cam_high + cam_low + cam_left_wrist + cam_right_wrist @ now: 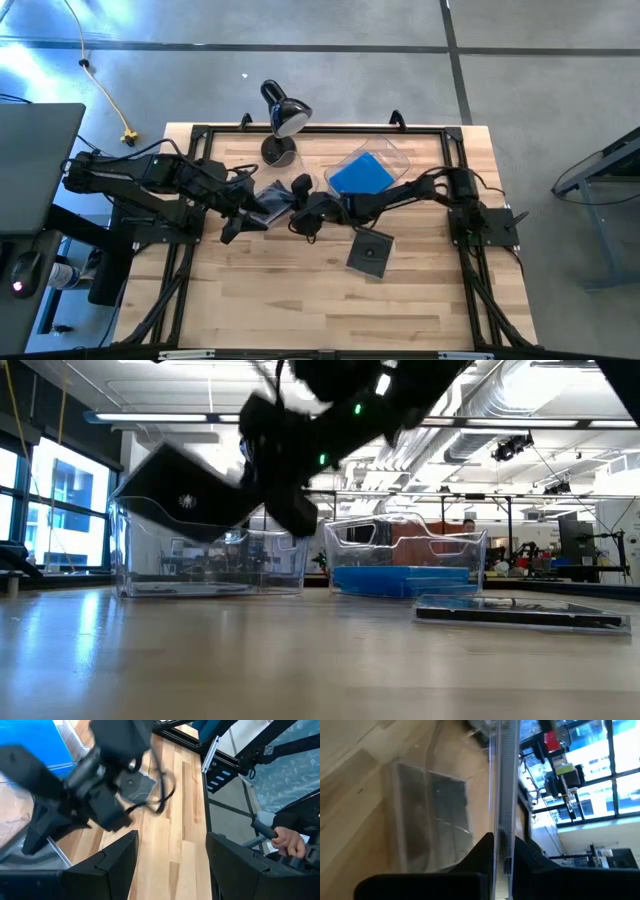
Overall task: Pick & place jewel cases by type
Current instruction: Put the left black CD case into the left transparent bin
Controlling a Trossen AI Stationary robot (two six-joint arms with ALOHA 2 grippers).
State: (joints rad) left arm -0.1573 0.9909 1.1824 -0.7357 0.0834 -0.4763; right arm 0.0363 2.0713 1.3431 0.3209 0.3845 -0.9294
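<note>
One held case first: found a dark jewel case (185, 500) clamped in the right gripper (501, 842), fingers closed on its edge. Saw it tilted, off the table, one corner low, over the near clear bin (210, 565). Viewed it edge-on from the right wrist (501, 780), with the same bin (410, 820) lying beyond it on the wood. Could not tell whether the case touched the bin's rim.

Logged blue jewel cases (360, 175) stacked flat inside the second clear bin (395, 152), toward the back of the table, right of centre. Could not count the stack (400, 578) from table height.

Logged a loose dark case (370, 253) lying flat on the bare table (300, 310), in front of the blue bin and well apart from both bins. Picked it out again in the low view (520, 612) and from the left wrist (135, 787).

Placed the right gripper (300, 212) near table centre, arm stretched in from the right side. Placed the left gripper (232, 228) just beside it on the left, fingers spread with nothing between them (170, 865).

Noted a desk lamp (283, 118) at the back edge. Caught a person's hand (287, 842) beyond the table.
</note>
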